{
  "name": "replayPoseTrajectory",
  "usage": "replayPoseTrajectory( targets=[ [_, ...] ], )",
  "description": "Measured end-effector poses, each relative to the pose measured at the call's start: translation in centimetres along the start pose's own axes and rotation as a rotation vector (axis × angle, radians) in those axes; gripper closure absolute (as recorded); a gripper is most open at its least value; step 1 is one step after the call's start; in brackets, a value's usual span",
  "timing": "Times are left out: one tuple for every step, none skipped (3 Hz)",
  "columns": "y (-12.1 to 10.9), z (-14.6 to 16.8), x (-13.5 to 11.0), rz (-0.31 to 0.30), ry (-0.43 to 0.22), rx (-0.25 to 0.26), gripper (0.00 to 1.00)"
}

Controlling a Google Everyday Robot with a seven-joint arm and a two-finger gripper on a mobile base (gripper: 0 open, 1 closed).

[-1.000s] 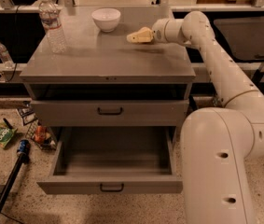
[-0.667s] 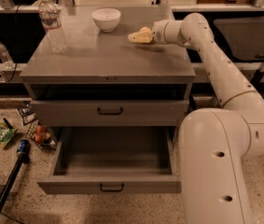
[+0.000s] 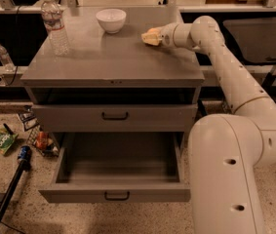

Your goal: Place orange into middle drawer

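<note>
1. The claw [image 3: 155, 36] hangs low over the right rear of the desk [image 3: 113, 62], at the end of the white arm reaching in from the right. It cannot be told whether it is spread, pressed together or pinching something.
2. The pale yellow shape right at the claw's tip is its own fingers, and the orange is judged to be just behind them. No other fruit lies anywhere on the desk. Whether it rests on the surface or is lifted clear cannot be told.
3. The middle drawer [image 3: 118, 194] stands pulled out at the bottom of the cabinet, with its grey floor bare. The drawer front [image 3: 115, 116] above it is closed.
4. Handling, as a judgement: 1 small orange is light and firm, with a little give in the rind. Its smooth round skin lets it roll or squirt out of a shallow pinch.
5. The best hold would be across its widest part, with the contact centred so it cannot pivot. Moderate pressure should do, since squeezing hard would only bruise it.
6. The white bowl [image 3: 111, 19] sits to the left of the claw, apart from it. The water bottle [image 3: 54, 26] stands well away at the far left. Neither crowds the grasp.
7. Being round, the orange will likely roll when set down, so it should be let go low inside the shallow drawer.
</note>
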State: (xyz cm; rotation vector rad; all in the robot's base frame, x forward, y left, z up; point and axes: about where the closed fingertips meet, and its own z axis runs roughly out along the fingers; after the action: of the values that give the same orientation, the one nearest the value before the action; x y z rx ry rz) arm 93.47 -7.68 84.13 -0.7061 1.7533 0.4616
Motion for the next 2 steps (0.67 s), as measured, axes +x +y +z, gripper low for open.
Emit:
replayPoseTrajectory(
  targets=[
    [0.5, -0.7, -0.1, 0.012, -0.007, -0.017, 0.88],
    [4.5, -3.5, -2.5, -0.03, -0.026, -0.132, 1.0]
  ],
)
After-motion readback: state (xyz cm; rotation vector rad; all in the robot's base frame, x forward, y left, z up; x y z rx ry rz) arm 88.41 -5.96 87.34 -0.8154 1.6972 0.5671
